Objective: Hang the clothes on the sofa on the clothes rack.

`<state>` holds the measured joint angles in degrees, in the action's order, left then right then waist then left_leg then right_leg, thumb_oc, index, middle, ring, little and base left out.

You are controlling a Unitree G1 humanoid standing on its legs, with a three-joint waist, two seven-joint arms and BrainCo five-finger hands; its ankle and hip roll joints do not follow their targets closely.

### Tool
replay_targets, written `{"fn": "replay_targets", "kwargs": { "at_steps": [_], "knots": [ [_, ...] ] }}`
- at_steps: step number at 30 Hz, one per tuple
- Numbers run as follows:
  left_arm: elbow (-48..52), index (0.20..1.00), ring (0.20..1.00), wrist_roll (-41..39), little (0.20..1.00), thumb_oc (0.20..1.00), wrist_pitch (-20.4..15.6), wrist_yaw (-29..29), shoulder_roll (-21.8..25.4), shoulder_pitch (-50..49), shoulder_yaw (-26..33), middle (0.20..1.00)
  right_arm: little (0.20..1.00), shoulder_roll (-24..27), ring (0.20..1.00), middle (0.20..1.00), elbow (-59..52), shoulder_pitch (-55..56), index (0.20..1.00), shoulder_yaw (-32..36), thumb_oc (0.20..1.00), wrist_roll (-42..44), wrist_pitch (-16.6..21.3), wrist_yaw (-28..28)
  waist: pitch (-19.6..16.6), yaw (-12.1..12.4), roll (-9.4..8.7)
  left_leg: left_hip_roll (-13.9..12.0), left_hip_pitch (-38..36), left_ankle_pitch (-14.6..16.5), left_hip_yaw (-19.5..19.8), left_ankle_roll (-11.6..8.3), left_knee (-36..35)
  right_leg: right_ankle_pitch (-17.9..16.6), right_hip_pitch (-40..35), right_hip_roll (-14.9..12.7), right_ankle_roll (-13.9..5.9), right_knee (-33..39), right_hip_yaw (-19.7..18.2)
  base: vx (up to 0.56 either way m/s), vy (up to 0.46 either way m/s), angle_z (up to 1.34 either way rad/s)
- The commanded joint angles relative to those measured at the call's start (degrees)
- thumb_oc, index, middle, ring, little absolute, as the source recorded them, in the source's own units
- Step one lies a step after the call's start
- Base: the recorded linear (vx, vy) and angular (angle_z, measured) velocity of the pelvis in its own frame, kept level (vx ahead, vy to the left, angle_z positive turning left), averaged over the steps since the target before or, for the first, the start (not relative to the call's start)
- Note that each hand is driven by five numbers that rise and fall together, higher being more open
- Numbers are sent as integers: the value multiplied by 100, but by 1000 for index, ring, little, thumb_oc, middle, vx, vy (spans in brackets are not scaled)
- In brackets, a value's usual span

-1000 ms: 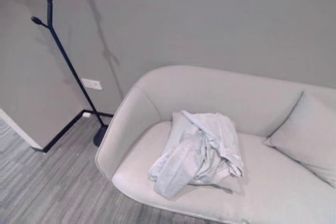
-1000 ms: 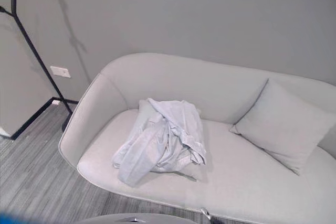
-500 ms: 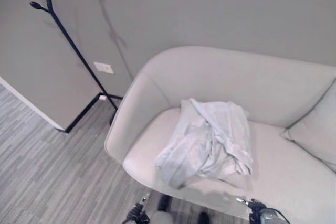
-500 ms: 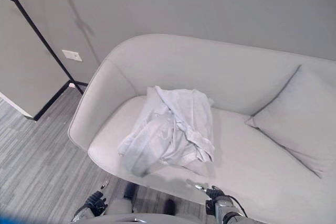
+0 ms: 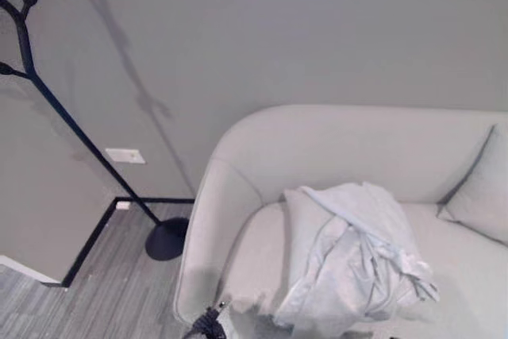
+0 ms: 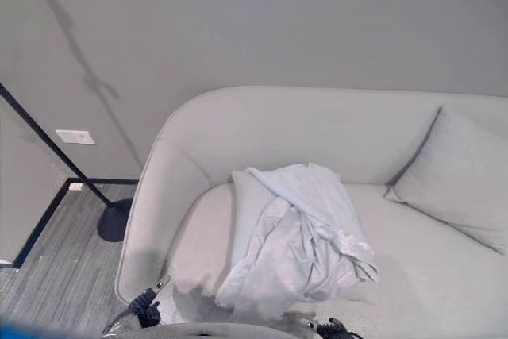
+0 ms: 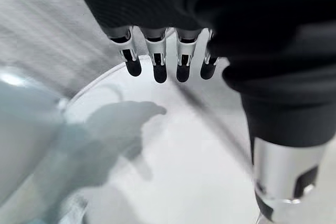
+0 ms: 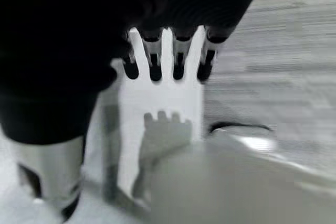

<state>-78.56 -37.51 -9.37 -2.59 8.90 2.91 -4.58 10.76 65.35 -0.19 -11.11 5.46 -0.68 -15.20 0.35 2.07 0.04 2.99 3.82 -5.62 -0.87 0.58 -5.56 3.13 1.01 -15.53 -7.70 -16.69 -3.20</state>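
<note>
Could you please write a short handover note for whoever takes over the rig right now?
Left hand: open, fingers straight, holding nothing, low near the sofa's front edge.
Right hand: open and empty too.
Clothes: a crumpled pale heap on the sofa seat, beside the cushion.
Clothes rack: stands on the floor past the sofa's left end, nothing hanging on it.
Done: nothing yet. Left: grasp the clothes, carry them over, hang them.

A plain grey wall (image 6: 317,21) with a white socket plate (image 5: 125,156) meets grey striped flooring (image 5: 111,291) edged in black skirting (image 6: 36,228)
</note>
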Motion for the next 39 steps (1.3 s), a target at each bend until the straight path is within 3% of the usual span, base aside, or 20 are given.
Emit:
{"fn": "replay_targets", "kwargs": {
  "at_steps": [1,2,3,4,7,13,16,19,24,30,32,34,39],
  "knots": [
    [-116,1000,1000,168,1000,1000,-1,-122,37,-209,275,1000,1000,352,1000,1000,-503,-293,1000,102,1000,-305,68,-466,72,26,-98,-303,227,279,32,-94,323,-991,-322,101,-231,1041,-141,40,126,-22],
    [-116,1000,1000,169,1000,1000,-2,-121,36,-214,274,1000,1000,353,1000,1000,-514,-283,1000,101,1000,-307,62,-467,78,21,-100,-299,207,278,36,-95,311,-976,-334,98,-231,1030,-136,75,171,-6],
    [-176,1000,1000,247,1000,1000,23,-86,94,-284,401,1000,1000,499,1000,1000,-1110,-142,1000,160,1000,-441,90,-590,70,-27,-82,-244,151,301,18,-48,225,-458,-242,473,-182,1214,-215,65,112,28],
    [-182,1000,1000,236,1000,1000,27,-84,98,-287,495,1000,1000,564,1000,1000,-1309,-113,1000,283,1000,-494,87,-697,106,-11,-112,-196,145,321,22,-53,244,-387,-350,479,-226,1444,-114,46,107,38],
    [-97,1000,1000,176,1000,1000,-52,-181,17,-293,664,1000,1000,730,1000,1000,-1864,-177,1000,371,1000,-864,36,-942,168,68,-177,-203,35,347,-76,-87,161,-442,-410,483,-260,1858,252,-3,-33,2],
    [-98,1000,1000,91,1000,1000,-68,-132,-213,-487,939,1000,1000,1100,1000,1000,-2742,-169,1000,512,1000,-1884,-90,-1264,96,115,-141,-308,-227,456,-65,-164,56,-476,-594,566,-290,2169,354,81,-35,-12],
    [-220,1000,1000,418,1000,1000,-79,-81,-241,-522,958,1000,1000,1503,1000,1000,-3713,-112,1000,304,1000,-3063,-1,-1418,135,98,-152,-362,-289,487,-39,-214,56,-431,-635,583,-288,2169,346,81,-43,4],
    [-177,1000,1000,502,1000,1000,-118,-87,-202,-559,958,1000,1000,1586,1000,1000,-3950,-125,1000,263,1000,-3228,72,-1423,142,134,-153,-390,-286,490,-8,-232,56,-416,-635,583,-291,2169,374,53,-24,3],
    [-127,1000,1000,684,1000,1000,-199,-107,-115,-671,756,1000,1000,1515,1000,1000,-3347,-757,1000,-77,1000,-2897,258,-1421,183,390,-100,-392,-202,481,121,-238,56,-367,-593,600,-297,2169,448,57,2,7],
    [-45,1000,1000,632,1000,1000,-328,-225,-70,-521,246,1000,1000,1377,1000,1000,-1306,-2365,1000,-865,1000,-2278,328,-1544,554,816,13,-372,370,269,331,-241,56,-447,-170,598,-303,2169,514,-84,19,23],
    [-17,1000,1000,562,1000,1000,-353,-263,-69,-458,139,1000,1000,1345,1000,1000,-1083,-2605,1000,-947,1000,-2105,339,-1588,627,867,42,-351,502,220,360,-241,56,-474,-69,597,-298,2169,504,-158,36,29],
    [127,1000,1000,329,1000,1000,-436,-359,-94,-228,-219,1000,1000,1168,1000,1000,-325,-3219,1000,-1319,1000,-1821,331,-1634,855,1042,125,-287,953,91,470,-247,131,-565,292,600,-284,2169,482,-189,52,13],
    [372,1000,1000,93,1000,1000,-468,-502,-161,-38,-623,1000,1000,799,1000,1000,591,-3563,1000,-1759,1000,-1671,127,-1508,933,1195,153,-175,1294,-16,553,-247,159,-638,527,584,-272,2169,490,-45,37,11]
  ]
}}
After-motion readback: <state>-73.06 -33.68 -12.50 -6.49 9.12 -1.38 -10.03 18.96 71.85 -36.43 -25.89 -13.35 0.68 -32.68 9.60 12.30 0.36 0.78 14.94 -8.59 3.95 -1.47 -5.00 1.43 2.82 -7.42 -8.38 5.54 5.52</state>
